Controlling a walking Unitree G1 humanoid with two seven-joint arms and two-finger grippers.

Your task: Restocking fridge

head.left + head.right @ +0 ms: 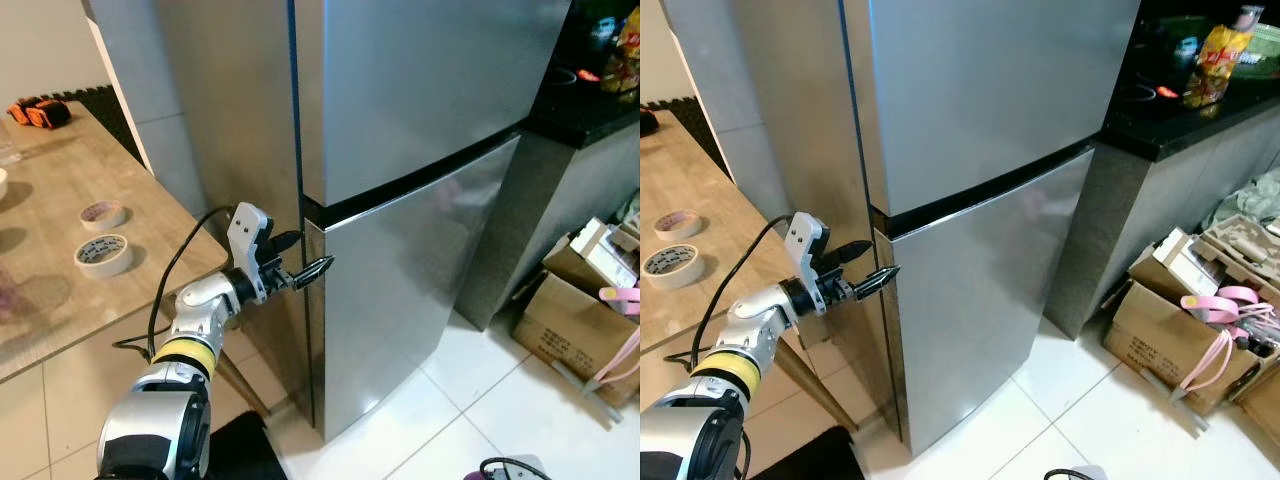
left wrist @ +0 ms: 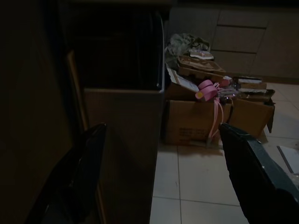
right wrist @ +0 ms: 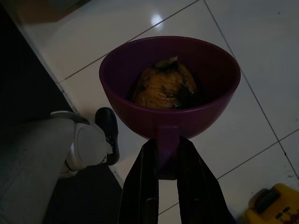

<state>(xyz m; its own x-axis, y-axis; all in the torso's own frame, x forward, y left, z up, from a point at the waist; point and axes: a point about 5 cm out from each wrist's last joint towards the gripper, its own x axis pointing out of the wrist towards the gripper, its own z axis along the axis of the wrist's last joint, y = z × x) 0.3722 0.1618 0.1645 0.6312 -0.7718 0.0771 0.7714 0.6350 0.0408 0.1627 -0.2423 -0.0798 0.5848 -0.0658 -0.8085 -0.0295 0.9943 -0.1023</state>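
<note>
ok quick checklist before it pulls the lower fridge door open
1. Left gripper at the lower door's edge: ok, its fingertips sit at the seam just below the black gap.
2. Left fingers open to hook the edge: ok, spread apart in the left wrist view.
3. Fingers actually behind the door edge: cannot tell.
4. Right gripper secure on the purple bowl: ok, shut on its handle tab.
5. Bowl upright, brown food inside: ok.
6. Door's swing path: cannot tell; cardboard boxes stand on the floor to the right.
</note>
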